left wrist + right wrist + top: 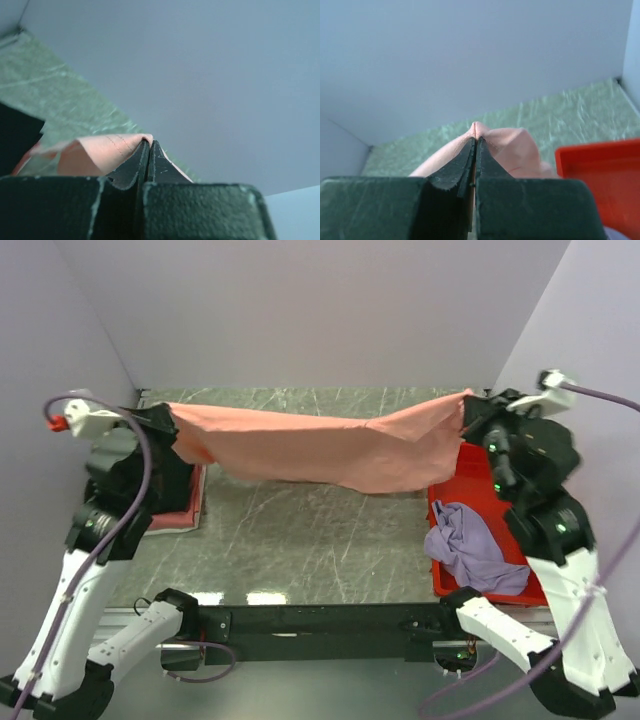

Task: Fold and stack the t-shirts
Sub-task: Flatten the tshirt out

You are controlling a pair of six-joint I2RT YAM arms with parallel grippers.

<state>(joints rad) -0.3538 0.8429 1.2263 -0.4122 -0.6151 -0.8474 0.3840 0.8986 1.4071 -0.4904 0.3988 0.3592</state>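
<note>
Since the salmon-pink t-shirt (320, 452) is soft, thin cloth, it is seen to sag in the middle even though it is held up at both ends, clear of the table (300, 540). One end is pinched in the left gripper (168, 428), whose jaws are pressed together on a stitched hem fold. The other end is pinched in the right gripper (468, 416), likewise closed tight on a small peak of fabric (only a sliver of cloth is caught between each pair of pads).

The garment is judged to be light, limp and without stiffness of its own, so its shape will be set by where it is gripped and how it is laid down. A hold at hems, seams or corners is to be preferred, since doubled cloth is thicker and less likely to slip from narrow pads. A pinch in the open middle would only gather a bunch. Nothing fragile is involved, though so shallow a bite may be pulled free if the span is drawn too taut.

A lavender t-shirt (468, 545) is seen crumpled in the red tray (462, 485) at the right. A folded pink cloth (178, 512) is seen lying flat beneath the left arm, and may be taken for the stack.
</note>
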